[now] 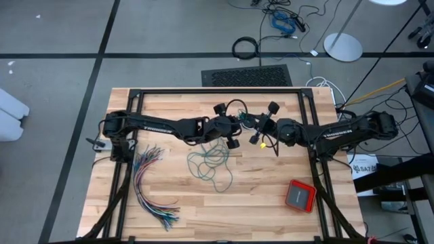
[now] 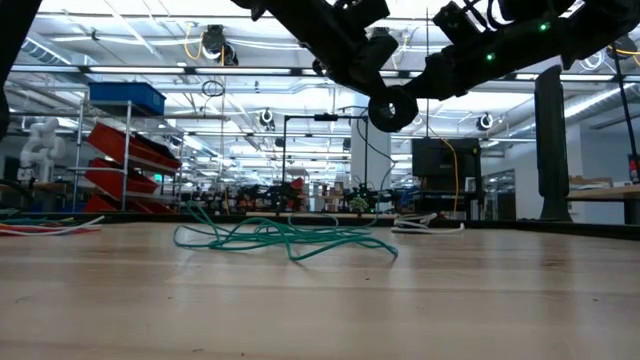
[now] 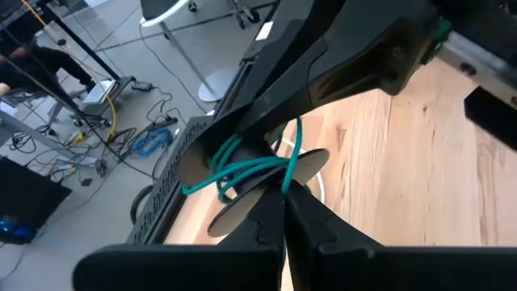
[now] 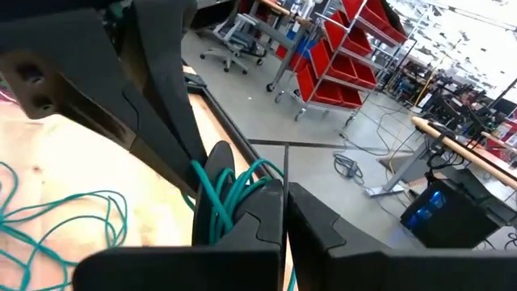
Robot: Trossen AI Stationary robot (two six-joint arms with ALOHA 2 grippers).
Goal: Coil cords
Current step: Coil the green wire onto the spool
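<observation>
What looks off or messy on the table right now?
The teal cord sprawls in a loose tangle mid-table, uncoiled, with strands pulled up to where the left gripper and right gripper meet, both shut on it. The many-coloured wires lie fanned at the left.

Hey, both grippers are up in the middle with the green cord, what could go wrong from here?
1. The teal-green cord is wound around a black spool between the left gripper and the right gripper; pulling apart might snag or tighten it.
2. Most of the cord lies in a loose tangle on the table; lifting could knot it.
3. The black cord hangs close by and may get caught in.
</observation>
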